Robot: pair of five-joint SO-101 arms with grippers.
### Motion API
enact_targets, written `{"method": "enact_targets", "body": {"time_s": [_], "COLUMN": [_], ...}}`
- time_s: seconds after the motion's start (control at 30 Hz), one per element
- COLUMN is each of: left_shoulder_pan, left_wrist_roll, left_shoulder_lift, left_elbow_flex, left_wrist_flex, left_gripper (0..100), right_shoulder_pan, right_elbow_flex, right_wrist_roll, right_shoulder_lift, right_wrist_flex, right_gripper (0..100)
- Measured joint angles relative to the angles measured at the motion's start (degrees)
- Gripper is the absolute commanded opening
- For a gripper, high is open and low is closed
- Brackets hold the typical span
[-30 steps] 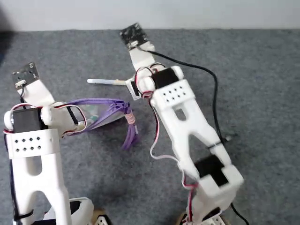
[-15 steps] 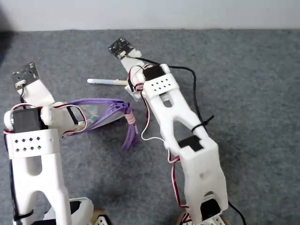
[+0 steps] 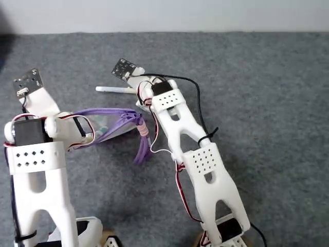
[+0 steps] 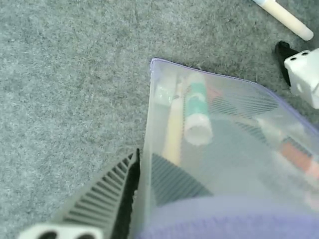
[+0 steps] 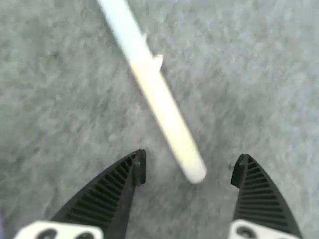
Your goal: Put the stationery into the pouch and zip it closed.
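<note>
Grey felt-like matting (image 3: 267, 103) covers the whole table, with a pale wall along its far edge. On it the left gripper (image 4: 139, 169) holds the pouch (image 4: 224, 144) up on edge, purple zip band uppermost. This looks meant to keep the mouth facing the other arm, so that things can be slid in rather than dropped. One ribbed finger lies flat against the clear side. Its partner is hidden behind the plastic, but the way the pouch stands suggests the jaws are clamped on it. A green-banded tube (image 4: 197, 112), a yellowish stick (image 4: 172, 134) and something orange (image 4: 299, 157) already lie inside, and a purple strap (image 3: 141, 146) hangs loose from the zip end. The one loose item, a white pen (image 5: 154, 99), lies flat on the matting just beyond the pouch. The right gripper (image 5: 191, 158) is poised over the pen's near end, likely to pick it up. Its jaws are spread wide, one fingertip on each side of the pen's tip. They touch neither the pen nor, as far as can be seen, the mat, and they hold nothing.
</note>
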Motion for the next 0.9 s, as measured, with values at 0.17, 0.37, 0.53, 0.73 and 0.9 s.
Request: {"method": "enact_targets", "body": {"time_s": [0.17, 0.37, 0.53, 0.73, 0.9], "left_shoulder_pan": [0.0, 0.0, 0.0, 0.0, 0.0], "left_wrist_roll": [0.0, 0.0, 0.0, 0.0, 0.0], "left_shoulder_lift": [0.0, 0.0, 0.0, 0.0, 0.0], "left_elbow_flex": [0.0, 0.35, 0.53, 0.7, 0.7], "left_wrist_flex": [0.0, -1.32, -2.2, -2.2, -2.2], "left_gripper": [1, 1, 1, 1, 1], "right_shoulder_pan": [-0.09, -0.18, 0.26, 0.79, 1.23], "right_elbow_flex": [-11.96, -18.73, -20.22, -23.12, -29.54], "right_wrist_roll": [3.16, 7.56, 10.11, 10.37, 10.37], "right_shoulder_lift": [8.62, 13.98, 14.77, 15.03, 15.3], "right_wrist_flex": [0.09, 0.09, 0.09, 3.34, 13.19], "right_gripper": [25.8, 1.2, 0.6, 0.9, 0.8]}}
